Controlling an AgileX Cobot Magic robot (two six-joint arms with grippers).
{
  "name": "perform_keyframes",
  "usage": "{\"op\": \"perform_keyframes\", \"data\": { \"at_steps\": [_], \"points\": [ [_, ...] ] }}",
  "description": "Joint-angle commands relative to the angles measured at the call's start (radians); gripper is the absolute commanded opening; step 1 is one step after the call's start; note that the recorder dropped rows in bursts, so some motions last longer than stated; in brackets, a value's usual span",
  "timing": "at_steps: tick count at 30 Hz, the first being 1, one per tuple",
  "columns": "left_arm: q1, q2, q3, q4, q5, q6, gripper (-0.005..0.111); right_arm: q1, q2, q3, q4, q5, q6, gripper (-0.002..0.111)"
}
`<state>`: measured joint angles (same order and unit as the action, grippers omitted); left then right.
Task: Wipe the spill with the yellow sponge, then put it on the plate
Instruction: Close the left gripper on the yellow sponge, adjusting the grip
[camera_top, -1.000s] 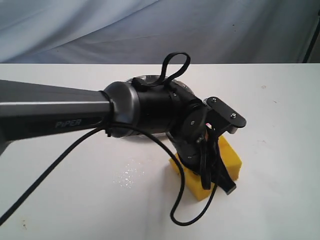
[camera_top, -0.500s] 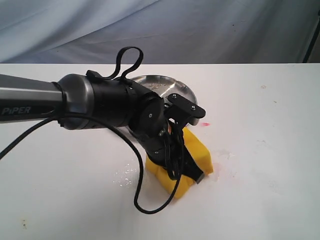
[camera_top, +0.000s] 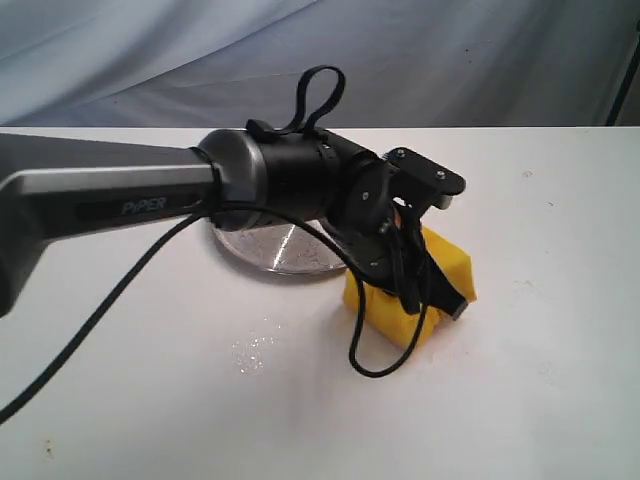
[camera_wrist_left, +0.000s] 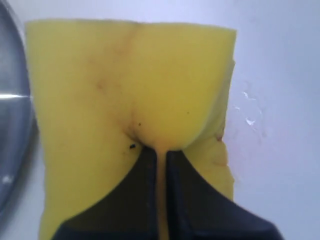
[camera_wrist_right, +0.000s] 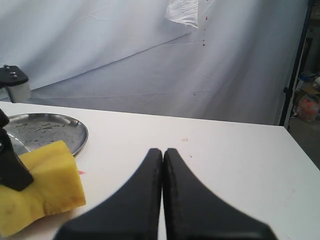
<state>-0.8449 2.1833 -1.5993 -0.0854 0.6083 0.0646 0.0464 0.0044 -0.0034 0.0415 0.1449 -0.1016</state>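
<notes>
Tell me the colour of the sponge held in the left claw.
Bright yellow sponge, with a few small dark specks; clearest in the left wrist view.

Yellow sponge tight in the hand

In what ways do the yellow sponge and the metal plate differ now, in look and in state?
The yellow sponge is a thick, bright yellow foam block; the plate is round, shallow, shiny metal. The left gripper pinches the sponge and dents it; nothing holds the plate. Both sit on the white table, side by side.
</notes>
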Motion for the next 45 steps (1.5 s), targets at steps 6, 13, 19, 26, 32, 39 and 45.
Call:
{"op": "perform_keyframes", "data": {
  "at_steps": [6,13,19,26,32,39,45],
  "points": [
    [-0.136,0.027,-0.035,-0.059,0.201,0.12,0.0,0.004,-0.004,0.003,-0.004,-0.002,0.002,0.0],
    [-0.09,-0.036,0.122,-0.053,0.153,0.064,0.0,0.004,-0.004,0.003,-0.004,-0.002,0.002,0.0],
    [-0.008,-0.131,0.278,-0.051,0.072,0.037,0.0,0.004,-0.004,0.003,-0.004,-0.002,0.002,0.0],
    [0.08,-0.168,0.342,-0.022,0.067,0.037,0.0,0.004,-0.004,0.003,-0.004,-0.002,0.002,0.0],
    [0.09,-0.166,0.322,-0.022,-0.063,0.037,0.0,0.004,-0.004,0.003,-0.004,-0.002,0.002,0.0],
    [0.084,-0.083,0.155,-0.064,-0.031,0.039,0.0,0.004,-0.004,0.003,-0.004,-0.002,0.002,0.0],
    [0.025,0.012,-0.005,-0.068,0.039,0.041,0.0,0.004,-0.004,0.003,-0.004,-0.002,0.002,0.0]
  ]
}}
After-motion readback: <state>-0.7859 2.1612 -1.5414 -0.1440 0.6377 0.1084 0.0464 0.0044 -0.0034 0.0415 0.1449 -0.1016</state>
